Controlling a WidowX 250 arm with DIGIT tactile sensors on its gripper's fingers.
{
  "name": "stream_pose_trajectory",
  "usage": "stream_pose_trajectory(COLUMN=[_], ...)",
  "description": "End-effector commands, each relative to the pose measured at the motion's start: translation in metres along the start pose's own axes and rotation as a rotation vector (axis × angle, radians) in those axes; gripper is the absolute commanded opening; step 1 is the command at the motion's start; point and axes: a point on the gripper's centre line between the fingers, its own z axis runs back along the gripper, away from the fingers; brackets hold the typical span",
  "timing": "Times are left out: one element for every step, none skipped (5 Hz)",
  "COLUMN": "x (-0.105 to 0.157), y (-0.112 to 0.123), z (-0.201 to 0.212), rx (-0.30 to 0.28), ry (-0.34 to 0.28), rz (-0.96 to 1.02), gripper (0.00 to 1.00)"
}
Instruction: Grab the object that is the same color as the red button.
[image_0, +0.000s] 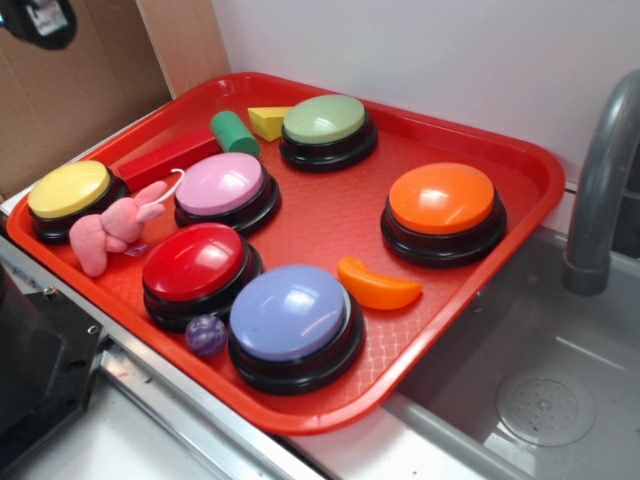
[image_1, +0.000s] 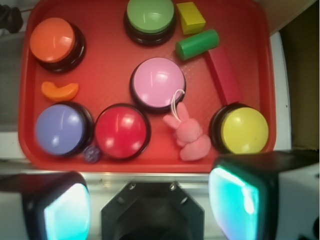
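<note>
Gripper (image_1: 150, 200) fingers fill the wrist view's bottom edge, spread wide, holding nothing, well short of the red tray (image_1: 110, 60). Red button (image_1: 121, 131) sits near the front rim. I judge approach not begun; the red block (image_1: 223, 76) lies between green cylinder (image_1: 197, 44) and yellow button (image_1: 244, 129). Next: travel over it, descend across its narrow width.

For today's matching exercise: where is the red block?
Exterior view: the red block lies at the tray's back left, between yellow button and green cylinder.
</note>
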Motion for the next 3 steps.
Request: stream_pose_trajectory(x=[0.031,0.043,0.059], y=[0.056,0.075,0.085], z=[-0.041,-0.065,-0.092], rx=[0.009,0.018,0.025], ry=[-0.096,-0.080,-0.098], rz=[0.012,-0.028,-0.109], gripper=[1.00,1.00,1.00])
